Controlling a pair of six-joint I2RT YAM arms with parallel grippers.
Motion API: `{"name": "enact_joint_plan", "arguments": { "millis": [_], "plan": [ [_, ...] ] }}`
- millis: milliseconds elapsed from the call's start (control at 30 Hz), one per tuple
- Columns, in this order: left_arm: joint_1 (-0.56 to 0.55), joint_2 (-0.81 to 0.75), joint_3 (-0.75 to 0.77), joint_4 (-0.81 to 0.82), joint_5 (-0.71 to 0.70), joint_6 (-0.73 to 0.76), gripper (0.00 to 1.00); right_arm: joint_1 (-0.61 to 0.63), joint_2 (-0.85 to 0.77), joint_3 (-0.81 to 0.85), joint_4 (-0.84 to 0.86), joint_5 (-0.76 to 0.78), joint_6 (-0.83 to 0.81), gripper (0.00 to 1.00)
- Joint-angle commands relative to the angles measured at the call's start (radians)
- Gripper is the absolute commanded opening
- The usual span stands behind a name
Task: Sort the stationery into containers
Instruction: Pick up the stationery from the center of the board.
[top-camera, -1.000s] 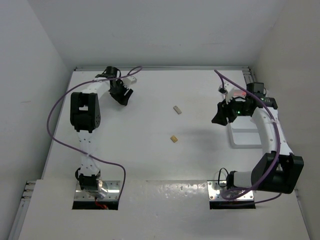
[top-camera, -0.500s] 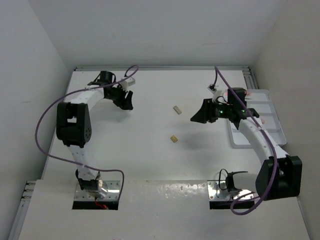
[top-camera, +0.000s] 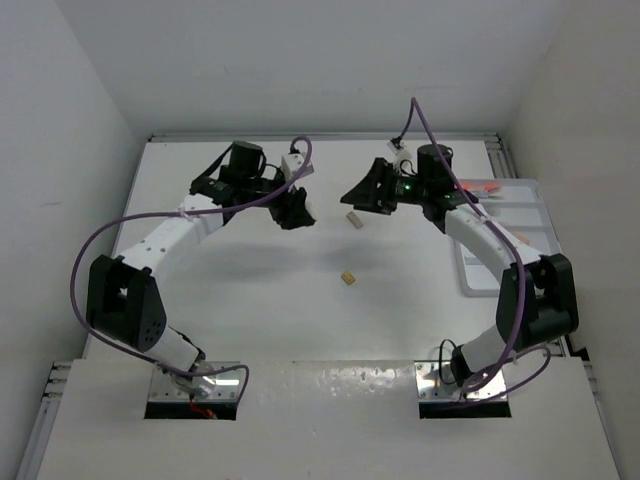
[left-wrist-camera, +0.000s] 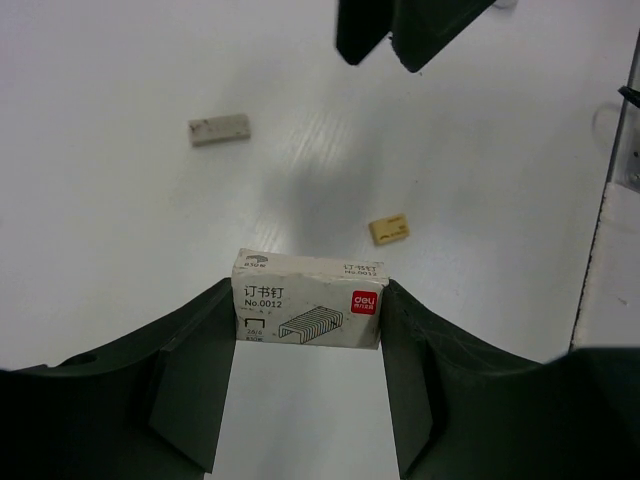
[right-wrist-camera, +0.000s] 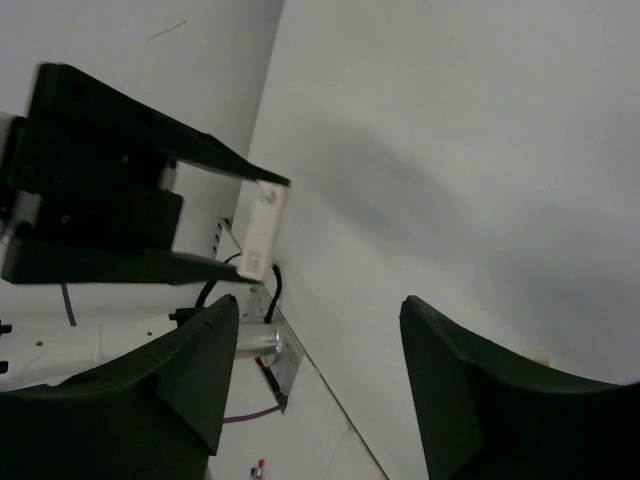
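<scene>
Both arms have just been swung to mid-table | small white cardboard staple box (left-wrist-camera: 308, 312) is clamped in the left gripper (top-camera: 296, 211) | right gripper (top-camera: 362, 192) is spread wide, empty, facing it | handover toward the white divided plastic tray (top-camera: 533, 222) is judged likely

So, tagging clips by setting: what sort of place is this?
Likely a lab robot cell: white table boxed by white walls, left arm and right arm bolted at its near edge.
</scene>
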Motion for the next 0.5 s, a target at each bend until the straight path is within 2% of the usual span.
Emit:
{"name": "enact_joint_plan", "arguments": {
  "millis": [0,233,467],
  "plan": [
    [-0.053,-0.043,0.003,0.011,0.004,-0.013,0.38,0.047,0.006,0.101,0.054,0.026,0.03,0.67],
    [-0.155,-0.044,0.032,-0.003,-0.046,0.016,0.38,0.1,0.037,0.115,0.017,0.046,-0.013,0.68],
    [-0.184,-0.037,0.055,-0.008,-0.059,0.012,0.38,0.13,0.054,0.107,0.002,0.046,-0.03,0.67]
  ]
}}
